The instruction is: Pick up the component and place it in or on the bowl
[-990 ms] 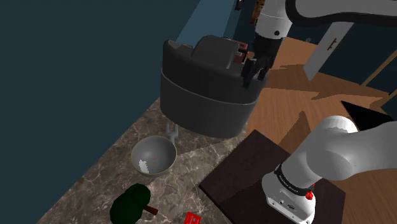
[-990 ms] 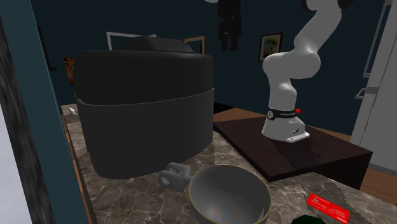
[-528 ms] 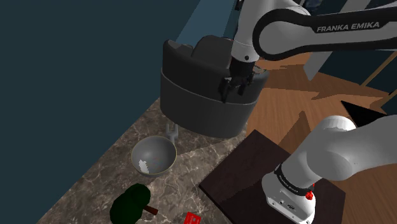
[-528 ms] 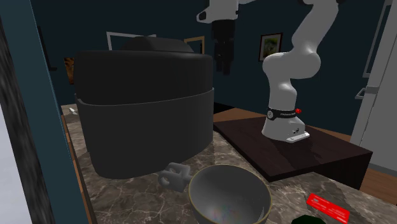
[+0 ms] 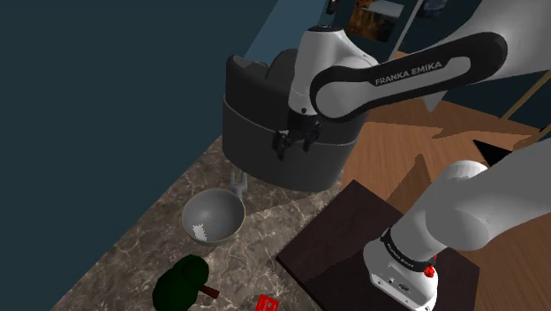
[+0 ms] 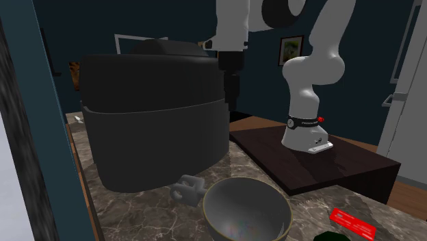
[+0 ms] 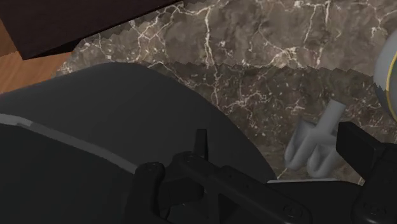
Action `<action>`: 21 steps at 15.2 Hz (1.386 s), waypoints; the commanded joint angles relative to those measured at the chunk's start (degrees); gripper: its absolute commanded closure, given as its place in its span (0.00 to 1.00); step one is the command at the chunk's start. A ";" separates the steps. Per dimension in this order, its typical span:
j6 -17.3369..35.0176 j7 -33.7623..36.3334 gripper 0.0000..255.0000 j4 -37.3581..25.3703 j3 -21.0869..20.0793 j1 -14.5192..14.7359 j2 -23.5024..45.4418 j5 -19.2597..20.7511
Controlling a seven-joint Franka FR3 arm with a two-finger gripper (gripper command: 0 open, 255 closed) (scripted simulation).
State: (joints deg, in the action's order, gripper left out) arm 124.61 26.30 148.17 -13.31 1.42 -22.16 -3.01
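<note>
The component (image 5: 236, 183) is a small pale grey forked piece lying on the marble counter, between the big dark container and the bowl (image 5: 212, 216). It also shows in the second exterior view (image 6: 186, 189) just behind the grey bowl (image 6: 246, 209). My gripper (image 5: 296, 146) hangs open in front of the dark container's upper side, well above the component. In the wrist view the component (image 7: 315, 143) lies beyond my right finger (image 7: 366, 162), the gripper (image 7: 254, 159) holds nothing, and the bowl's rim (image 7: 389, 70) shows beside it.
A large dark grey container (image 5: 265, 132) stands on the counter right by my hand (image 6: 230, 92). A dark green object (image 5: 181, 281) and a red item (image 5: 265, 305) lie near the counter's front edge. The dark stand (image 5: 353, 238) carries the arm's base.
The arm has swung down and toward the shoulder view's left, bringing the gripper from above the container's far side to its near face. The fingers stayed open.
</note>
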 commanded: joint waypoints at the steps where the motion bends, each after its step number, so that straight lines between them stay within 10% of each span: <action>1: 4.47 3.05 0.00 -0.39 -1.59 -0.13 4.28 0.29; 10: 20.38 19.06 0.00 -7.48 -5.20 -1.38 26.19 9.97; 21: 29.07 33.83 0.00 -19.32 0.29 4.02 46.35 22.24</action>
State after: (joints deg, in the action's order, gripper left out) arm 152.91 59.60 129.01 -13.43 5.11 23.29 18.66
